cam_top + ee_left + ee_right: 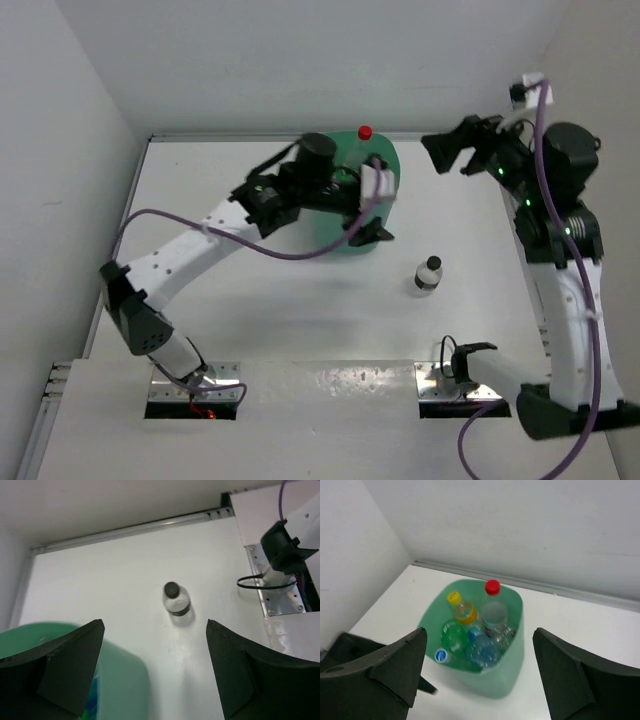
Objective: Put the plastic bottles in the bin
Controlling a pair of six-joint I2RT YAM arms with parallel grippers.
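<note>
1. White table, enclosed by white walls: your work surface.
2. Black-capped bottle: stands upright and alone on the table, near right of the bin and apart from it.
3. Left gripper: hangs over the bin's right edge, jaws wide, nothing between them.
4. Bin: far centre. Inside you see a red-capped bottle, a yellow-capped bottle, a green bottle and others.
5. Right gripper: raised at far right, jaws wide, empty.

Pretty plain white worktop, bare white walls rising beyond the right pincer, grey metal strip along the seam.
</note>
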